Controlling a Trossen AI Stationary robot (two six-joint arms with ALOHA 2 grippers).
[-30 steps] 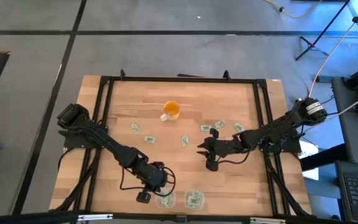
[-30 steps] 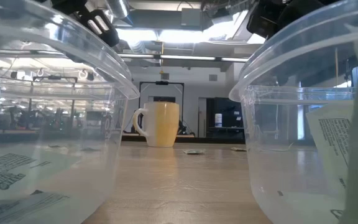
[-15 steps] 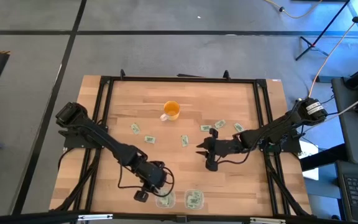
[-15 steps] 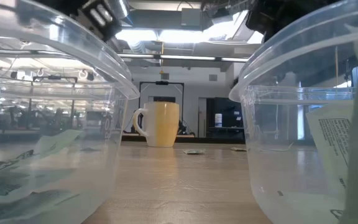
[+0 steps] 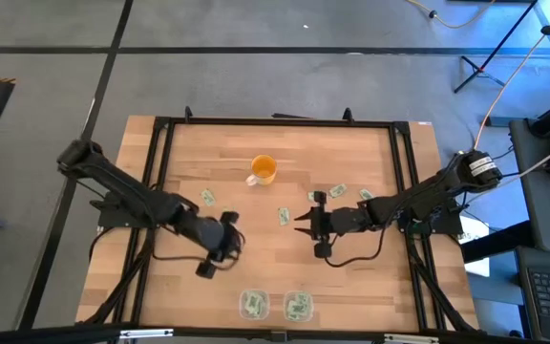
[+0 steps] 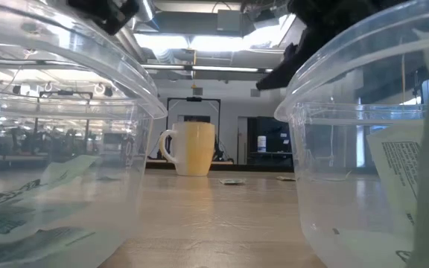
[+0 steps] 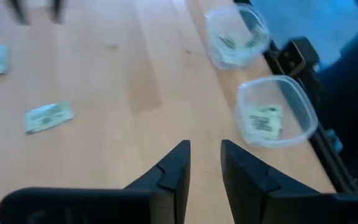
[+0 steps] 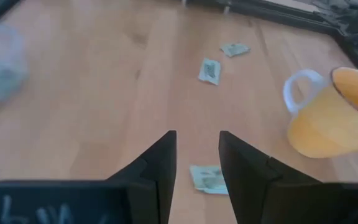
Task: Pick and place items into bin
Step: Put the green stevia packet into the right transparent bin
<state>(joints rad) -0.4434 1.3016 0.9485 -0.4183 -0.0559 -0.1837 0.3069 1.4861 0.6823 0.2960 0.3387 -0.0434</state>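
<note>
While both grippers are hanging empty with jaws slightly parted, I'm lining the right gripper [image 8: 194,155] over the pale green flat packet [image 8: 209,179] lying just ahead between its fingers; I'm judging a straight, square descent best. The left gripper [image 7: 205,163] is moving away from the clear plastic bins [image 7: 277,112].

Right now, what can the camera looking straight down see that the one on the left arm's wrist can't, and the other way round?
Only the overhead view shows the orange cup.

Only the left wrist view shows the left fingers up close, slightly apart with nothing between them.

Both show the two clear bins with packets inside, a loose packet, and the wooden table.
</note>
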